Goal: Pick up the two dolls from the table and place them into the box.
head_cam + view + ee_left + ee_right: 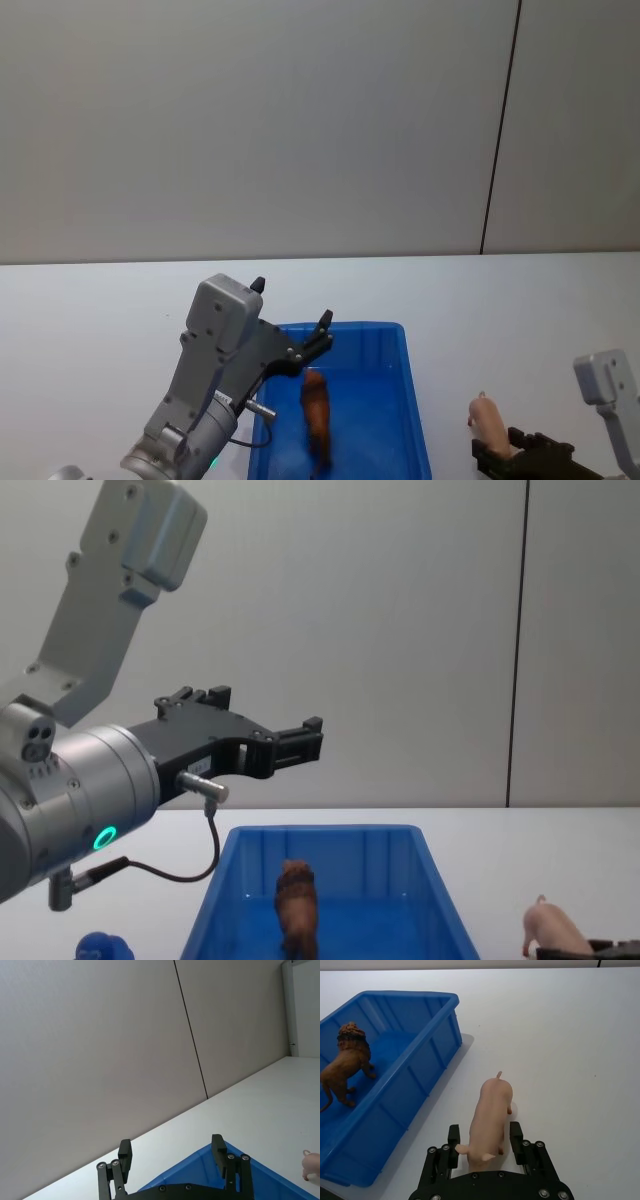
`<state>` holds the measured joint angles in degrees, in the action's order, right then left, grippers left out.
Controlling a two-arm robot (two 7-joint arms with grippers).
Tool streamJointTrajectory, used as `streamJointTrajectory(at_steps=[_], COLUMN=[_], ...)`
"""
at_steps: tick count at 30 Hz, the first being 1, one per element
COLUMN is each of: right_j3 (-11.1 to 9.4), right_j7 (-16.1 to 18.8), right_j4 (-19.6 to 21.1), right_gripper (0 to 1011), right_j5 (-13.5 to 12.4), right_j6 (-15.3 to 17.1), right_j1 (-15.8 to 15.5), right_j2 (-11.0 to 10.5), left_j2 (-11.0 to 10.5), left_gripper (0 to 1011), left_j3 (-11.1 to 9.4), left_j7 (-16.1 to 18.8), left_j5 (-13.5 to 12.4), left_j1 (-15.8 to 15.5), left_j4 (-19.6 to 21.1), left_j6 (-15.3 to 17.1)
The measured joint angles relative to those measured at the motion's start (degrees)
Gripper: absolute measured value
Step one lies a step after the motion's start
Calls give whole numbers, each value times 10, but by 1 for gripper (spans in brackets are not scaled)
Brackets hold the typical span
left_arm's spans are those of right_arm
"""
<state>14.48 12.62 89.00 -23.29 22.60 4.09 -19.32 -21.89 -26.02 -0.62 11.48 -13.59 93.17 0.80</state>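
Pig (490, 1110) between right gripper (484, 1128) fingers (515, 1134), on table (560, 1035) | lion (345, 1065) in box (405, 1110)

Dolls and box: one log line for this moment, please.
lion: in box | pig: on table | right gripper: jaws open around pig | left gripper: above box, jaws open
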Motion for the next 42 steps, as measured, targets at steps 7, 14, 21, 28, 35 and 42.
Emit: streamJointTrajectory(at_steps=[7, 14, 21, 28, 35, 42], right_j3=[0, -1, -1, -1, 3, 11], right_j7=[-2, -5, -5, 7, 41, 77], right_j4=[-10, -9, 6, 26, 46, 49], right_gripper=[415, 361, 361, 361, 361, 361], right_j5=[-4, 1, 16, 33, 47, 53], right_j6=[-1, -17, -41, -64, -73, -65], right_j1=[5, 7, 8, 16, 36, 61], right_j2=[4, 4, 2, 2, 9, 23], left_j2=[0, 0, 0, 0, 0, 0], left_gripper=[1001, 1001, 1001, 1001, 1001, 1001], left_j3=[0, 0, 0, 0, 0, 0], left_j7=[0, 0, 0, 0, 0, 0], left_j5=[0, 0, 0, 0, 0, 0], left_j1=[0, 0, 0, 0, 0, 0], left_j4=[0, 0, 0, 0, 0, 0], left_j6=[0, 0, 0, 0, 0, 0])
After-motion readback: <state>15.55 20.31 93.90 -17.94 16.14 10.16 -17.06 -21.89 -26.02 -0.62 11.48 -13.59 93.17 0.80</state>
